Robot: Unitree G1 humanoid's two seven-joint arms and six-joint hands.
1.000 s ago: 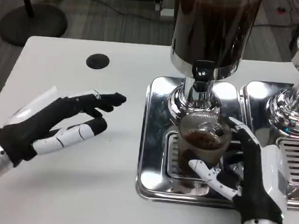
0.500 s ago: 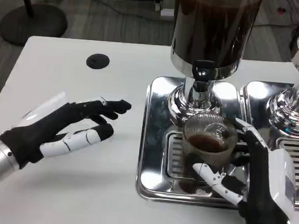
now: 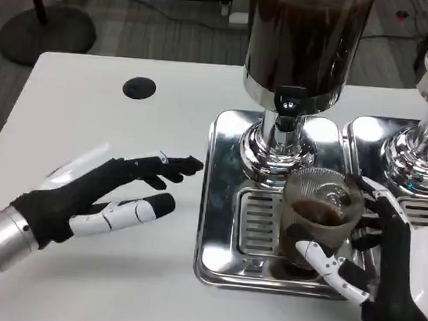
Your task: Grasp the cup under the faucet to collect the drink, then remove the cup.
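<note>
A: What's nearest, at about five o'clock?
B: The right hand (image 3: 382,271), wrapped around the clear ribbed cup (image 3: 320,212), thumb low across its front. The cup holds dark drink and hangs over the right part of the steel drip tray (image 3: 222,198).

A: Has it shifted since a second ago?
B: Yes. A second ago it sat directly beneath the faucet (image 3: 289,107); now it lies toward four o'clock from the spout, nearer the camera, clear of it, and the hand has gone with it.

A: And at eight o'clock?
B: The left hand (image 3: 105,197) hovers over the white table (image 3: 92,122), palm inward, fingers stretched out and apart, holding nothing. Its fingertips have crept closer to the tray's left edge than before.

A: Farther back?
B: The dispenser tank (image 3: 307,38) of dark liquid at twelve o'clock, a second chrome dispenser (image 3: 425,138) at two, and a round black cap (image 3: 140,88) in the table at eleven.
</note>
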